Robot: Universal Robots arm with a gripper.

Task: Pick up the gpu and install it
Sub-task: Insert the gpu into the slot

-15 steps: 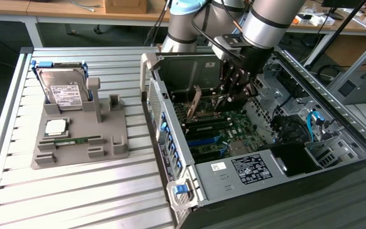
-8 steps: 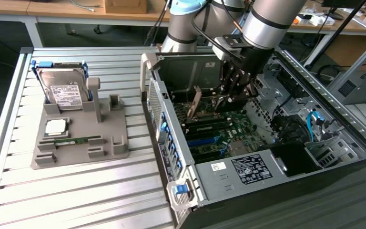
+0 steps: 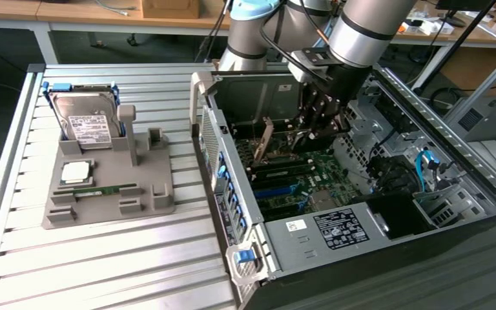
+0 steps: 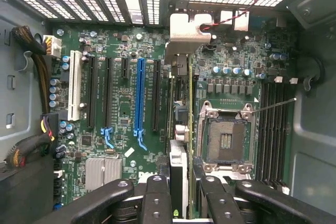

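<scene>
My gripper [image 3: 315, 126] is down inside the open computer case [image 3: 230, 194], above the green motherboard [image 3: 317, 187]. It is shut on the gpu [image 3: 267, 139], a thin card held on edge. In the wrist view the gpu [image 4: 178, 129] runs edge-on away from the black fingers [image 4: 156, 198], and its silver end bracket [image 4: 186, 32] is at the far end by the case's rear grille. The card hangs between a black expansion slot [image 4: 155, 95] and the processor socket [image 4: 226, 140], just beside the long blue slot [image 4: 139, 98]. I cannot tell whether it touches the board.
On the slatted table, a grey fixture [image 3: 110, 194] holds a hard drive [image 3: 88, 123], a small square chip [image 3: 75, 171] and a memory stick [image 3: 101, 191]. Cable bundles [image 4: 31, 145] and a white slot [image 4: 74, 85] lie along one side of the board. Metal cages [image 3: 438, 194] and cables fill the case's right end in the exterior view.
</scene>
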